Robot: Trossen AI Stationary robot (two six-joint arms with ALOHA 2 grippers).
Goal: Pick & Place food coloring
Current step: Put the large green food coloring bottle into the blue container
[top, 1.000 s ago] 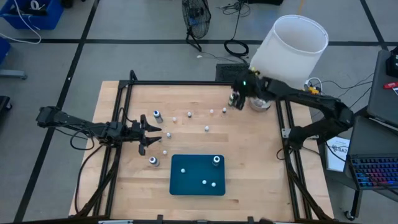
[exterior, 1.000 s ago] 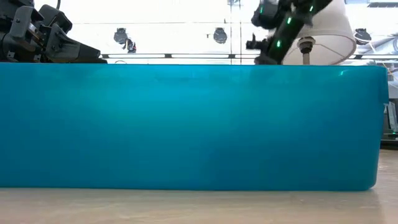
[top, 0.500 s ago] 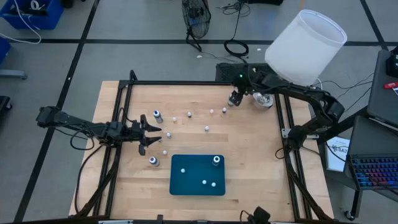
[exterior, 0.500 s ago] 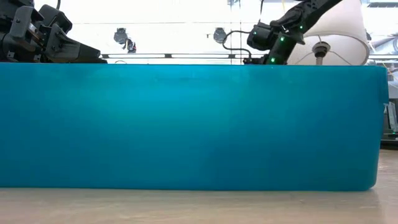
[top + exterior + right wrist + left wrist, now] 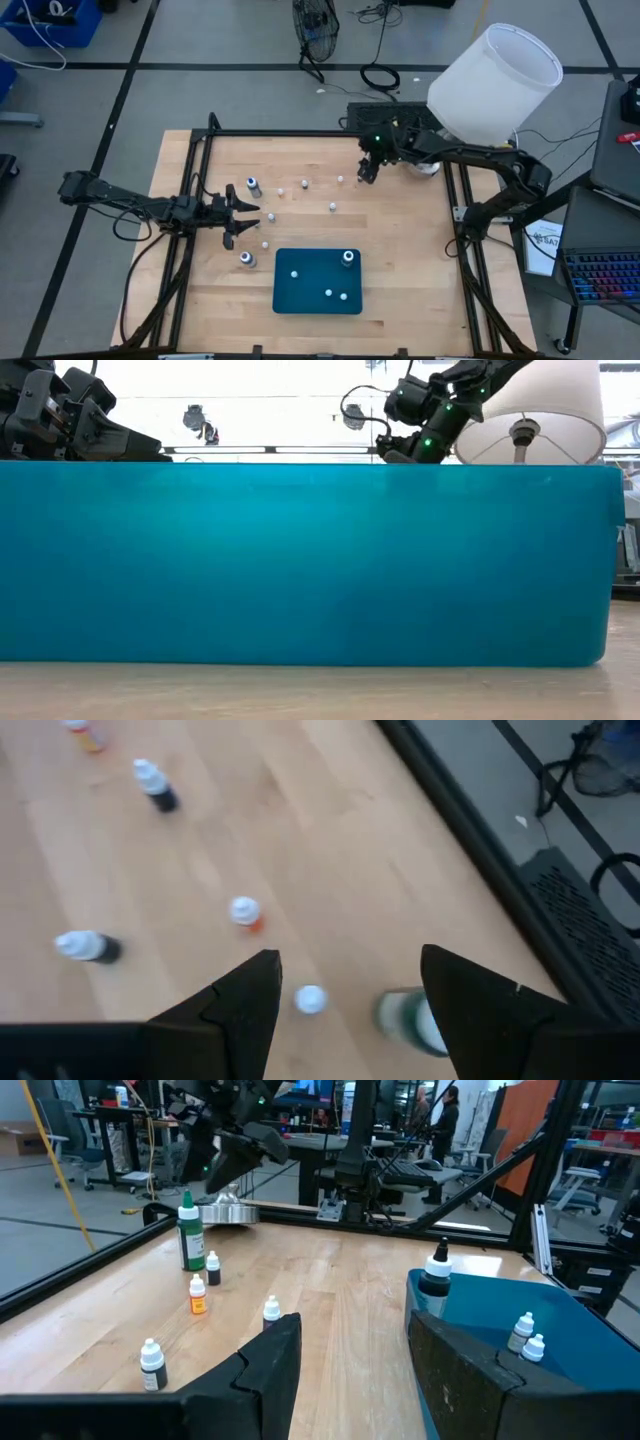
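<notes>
Several tiny food coloring bottles stand on their bases on the wooden table (image 5: 400, 240), among them a green one (image 5: 190, 1235), an orange one (image 5: 198, 1295) and a dark one (image 5: 253, 186). A few more stand in the flat blue tray (image 5: 318, 300). My left gripper (image 5: 243, 214) waits open and level at the table's left, nothing between its fingers (image 5: 270, 1370). My right gripper (image 5: 367, 172) hangs open, slanting down over the far right end of the bottle row. Below its gap (image 5: 350, 990) stand a white-capped bottle (image 5: 310, 1000) and a green one (image 5: 405, 1020), both untouched.
A lamp with a big white shade (image 5: 493, 85) stands at the table's far right corner, right beside my right arm. A black frame rail (image 5: 300, 133) runs round the table. In the low view the tray's blue wall (image 5: 300, 560) hides the tabletop.
My right gripper has swung a little toward the table's left and sunk lower, rolling and tipping downward, still open. The white lampshade has shifted to the right beside that arm. My left arm has kept still.
</notes>
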